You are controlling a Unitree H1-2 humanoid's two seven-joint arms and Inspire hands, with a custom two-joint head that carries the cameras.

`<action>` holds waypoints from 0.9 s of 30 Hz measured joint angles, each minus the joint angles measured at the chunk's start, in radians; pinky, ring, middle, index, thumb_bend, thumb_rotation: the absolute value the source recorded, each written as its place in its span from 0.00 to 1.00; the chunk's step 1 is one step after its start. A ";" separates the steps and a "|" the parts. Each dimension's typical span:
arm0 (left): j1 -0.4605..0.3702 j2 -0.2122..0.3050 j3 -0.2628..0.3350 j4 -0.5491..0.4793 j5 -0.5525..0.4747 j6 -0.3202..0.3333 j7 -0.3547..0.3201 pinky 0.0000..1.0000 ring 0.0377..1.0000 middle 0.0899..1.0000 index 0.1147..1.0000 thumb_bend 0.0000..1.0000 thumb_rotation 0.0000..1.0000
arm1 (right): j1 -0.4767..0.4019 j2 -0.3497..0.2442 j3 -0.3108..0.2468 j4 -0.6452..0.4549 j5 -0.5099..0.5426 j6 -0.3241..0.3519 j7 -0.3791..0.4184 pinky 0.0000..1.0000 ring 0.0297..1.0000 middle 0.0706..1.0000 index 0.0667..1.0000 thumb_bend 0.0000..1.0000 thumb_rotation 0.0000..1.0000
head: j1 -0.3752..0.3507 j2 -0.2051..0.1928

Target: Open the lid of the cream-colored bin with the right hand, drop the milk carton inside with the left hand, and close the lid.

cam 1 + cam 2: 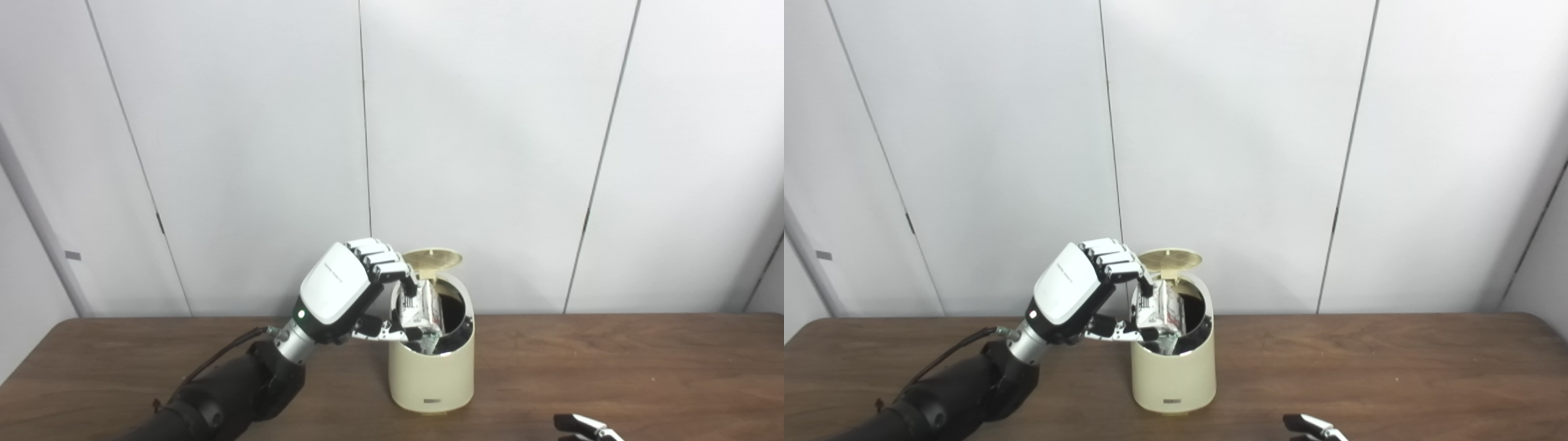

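Pinching the milk carton point(420, 313) between curled fingers point(392, 269) above and thumb below, the left hand point(343, 294) holds it in the mouth of the cream-colored bin point(432, 367). Carton: white with red and dark print, crumpled, tilted, its lower end already below the bin's rim, its upper part still showing above the dark interior. Fingers closed around the carton's top edge; thumb tip against its lower left side, right at the bin's rim. Bin: rounded, upright, a small label low on its front, standing on the brown wooden table point(612, 367) near mid-table. Lid point(432, 258) stands open, hinged up at the back, ribbed underside facing forward, just behind the fingers. Left arm, black sleeve with a cable along it, comes in from the lower left. Right hand point(1314, 427) barely in view at the bottom edge, low, well apart from the bin; only pale fingertips show, so its opening cannot be judged.
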 measured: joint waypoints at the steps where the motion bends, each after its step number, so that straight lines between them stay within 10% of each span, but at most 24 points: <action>1: 0.000 0.000 -0.001 0.000 -0.001 0.000 0.000 0.63 0.77 0.84 0.96 1.00 0.53 | 0.000 0.000 0.000 0.000 -0.001 0.000 0.000 0.50 0.63 0.68 0.67 0.26 0.16 | 0.000 0.000; 18: 0.000 0.002 -0.004 -0.001 -0.018 0.000 -0.009 0.55 0.76 0.87 1.00 1.00 0.51 | 0.000 0.000 0.000 0.000 -0.002 0.003 0.000 0.51 0.64 0.68 0.67 0.26 0.13 | 0.000 0.002; 27: 0.006 0.010 0.052 -0.038 -0.027 0.000 -0.124 0.65 0.84 0.97 1.00 1.00 0.54 | 0.000 0.000 0.000 0.000 -0.001 0.003 0.000 0.51 0.64 0.69 0.68 0.26 0.16 | 0.003 0.002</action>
